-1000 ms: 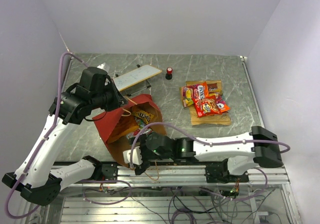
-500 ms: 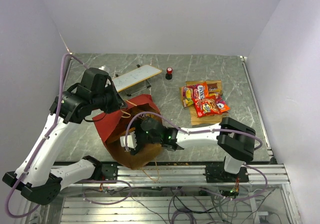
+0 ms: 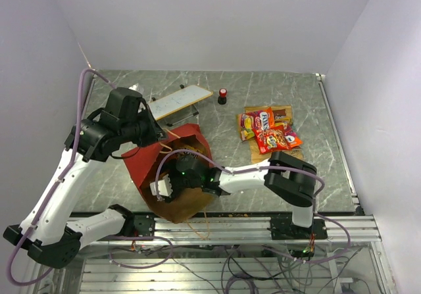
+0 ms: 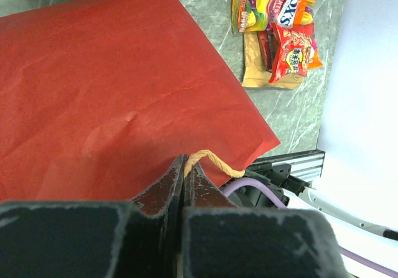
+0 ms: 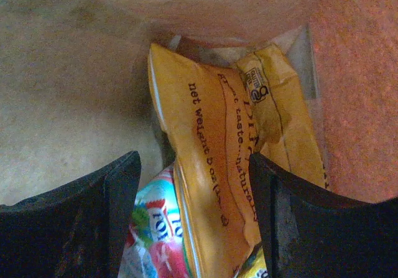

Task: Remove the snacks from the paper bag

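Right jaws, deeper in paper bag, gape over yellow packet; left pinch handle

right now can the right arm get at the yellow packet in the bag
Probably yes: the right gripper is inside the bag, open, with the yellow packet straight ahead and nothing between. The left gripper holds the handle.

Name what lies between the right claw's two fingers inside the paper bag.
A yellow snack packet lies between the open fingers of the right claw, inside the paper bag. The right wrist view shows it.
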`<state>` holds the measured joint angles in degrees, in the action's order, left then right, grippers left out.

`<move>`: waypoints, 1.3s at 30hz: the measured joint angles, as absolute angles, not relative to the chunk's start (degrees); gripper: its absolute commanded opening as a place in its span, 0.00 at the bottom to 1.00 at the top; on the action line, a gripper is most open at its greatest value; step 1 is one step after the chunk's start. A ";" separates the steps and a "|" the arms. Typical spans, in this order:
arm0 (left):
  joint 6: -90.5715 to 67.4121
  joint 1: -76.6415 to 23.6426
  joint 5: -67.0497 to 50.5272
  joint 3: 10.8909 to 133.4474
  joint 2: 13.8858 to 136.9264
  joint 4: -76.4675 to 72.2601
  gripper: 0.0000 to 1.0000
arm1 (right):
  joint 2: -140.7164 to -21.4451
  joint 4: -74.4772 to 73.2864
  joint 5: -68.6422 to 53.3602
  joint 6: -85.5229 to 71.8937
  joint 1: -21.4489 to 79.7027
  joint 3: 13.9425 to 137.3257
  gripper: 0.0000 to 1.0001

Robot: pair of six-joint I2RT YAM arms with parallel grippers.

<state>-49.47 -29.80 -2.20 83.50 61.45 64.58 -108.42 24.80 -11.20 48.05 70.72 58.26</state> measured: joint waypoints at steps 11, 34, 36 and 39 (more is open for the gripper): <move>-49.50 -29.80 -1.67 83.96 61.95 64.93 0.07 | -113.84 26.94 -8.01 50.63 70.72 62.74 0.32; -48.51 -29.80 0.86 83.94 60.88 64.71 0.07 | -88.09 10.92 -10.37 43.09 70.74 58.98 0.00; -48.56 -29.80 0.84 83.94 60.34 64.45 0.07 | -84.99 8.49 -11.16 41.17 70.98 58.63 0.00; -48.75 -29.80 0.84 83.94 59.90 64.36 0.07 | -80.82 5.08 -11.44 37.80 71.72 58.30 0.00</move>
